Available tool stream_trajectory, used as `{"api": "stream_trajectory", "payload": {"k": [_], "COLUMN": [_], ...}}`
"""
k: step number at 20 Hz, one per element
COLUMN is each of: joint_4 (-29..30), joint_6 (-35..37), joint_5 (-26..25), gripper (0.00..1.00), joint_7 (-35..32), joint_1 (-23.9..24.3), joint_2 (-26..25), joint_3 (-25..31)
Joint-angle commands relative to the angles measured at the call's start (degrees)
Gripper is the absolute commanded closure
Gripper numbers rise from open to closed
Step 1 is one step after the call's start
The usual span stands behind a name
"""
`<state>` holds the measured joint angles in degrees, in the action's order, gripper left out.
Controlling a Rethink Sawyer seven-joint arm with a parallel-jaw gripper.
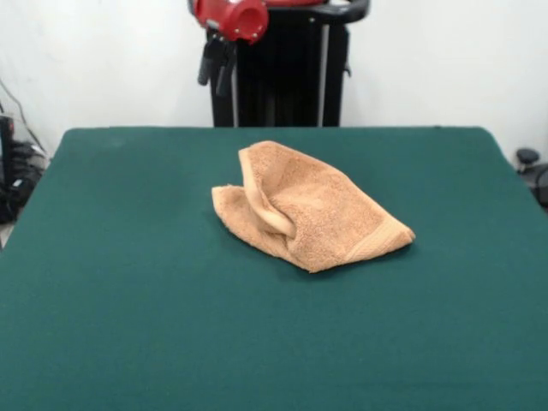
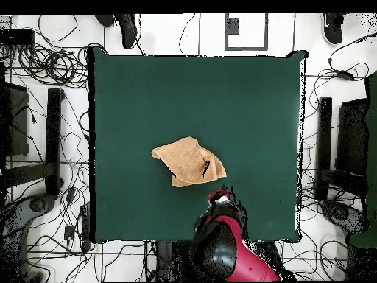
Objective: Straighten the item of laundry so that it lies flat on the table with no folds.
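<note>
One towel: a small orange-tan towel (image 1: 310, 208) lies near the middle of the green table (image 1: 128, 282), crumpled and not flat.
Its shape: in the front view one edge is rolled over into a thick raised fold that runs from the top of the cloth down toward its middle; a lower flap spreads out to the left of that fold.
Its hem: a woven band shows along the lower right edge, ending in a corner that points right.
From above: the towel (image 2: 188, 161) is an uneven patch with a dark crease across its part nearest my base, and it sits a little toward my side of the table (image 2: 250, 96).
My arm: red and black, drawn back over the table's edge on my side, well apart from the towel.
My gripper: in the front view it (image 1: 216, 62) hangs dark below the red wrist at the top, above the far edge; from above it (image 2: 220, 197) is close to the towel's corner but not touching it.
My jaws: I cannot tell how far open they are; they hold nothing.
</note>
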<state>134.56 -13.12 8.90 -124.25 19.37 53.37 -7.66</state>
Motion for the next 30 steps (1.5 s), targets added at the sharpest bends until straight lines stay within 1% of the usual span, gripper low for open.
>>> {"api": "stream_trajectory", "payload": {"k": [1,3,6,10,17,19,20,21,22,25,26,27,28,29,30], "joint_4": [6.65,7.1,9.17,10.53,11.91,11.63,11.1,10.63,9.74,7.65,6.61,6.22,5.18,3.1,2.26], "joint_6": [-4.21,-5.26,-9.26,-11.67,-12.07,-10.48,-10.0,-10.02,-10.34,-11.52,-12.98,-13.55,-15.21,-14.04,-15.52], "joint_5": [-4.69,-4.31,-2.86,-0.01,-0.06,-1.24,-3.03,-4.03,-5.9,-8.86,-10.55,-11.47,-13.06,-12.49,-13.47], "gripper": [0.0,0.0,0.0,0.0,0.0,0.0,0.0,0.0,0.0,0.0,0.0,0.0,0.0,0.0,0.0], "joint_7": [-17.21,-17.82,-20.89,-23.51,-27.71,-27.72,-27.61,-27.6,-27.36,-26.79,-26.4,-26.28,-26.03,-25.36,-25.63], "joint_1": [1.04,0.19,-2.95,-6.9,-8.34,-7.11,-5.02,-3.98,-1.82,1.35,2.66,3.37,4.4,4.08,4.61], "joint_2": [-1.65,-1.9,-2.34,-2.54,-2.22,-1.68,-2.23,-2.85,-4.33,-7.7,-9.71,-10.4,-12.64,-13.6,-15.56], "joint_3": [12.7,12.26,11.19,9.84,9.83,10.34,11.41,11.84,12.75,13.38,13.35,13.32,13.27,14.54,14.83]}}
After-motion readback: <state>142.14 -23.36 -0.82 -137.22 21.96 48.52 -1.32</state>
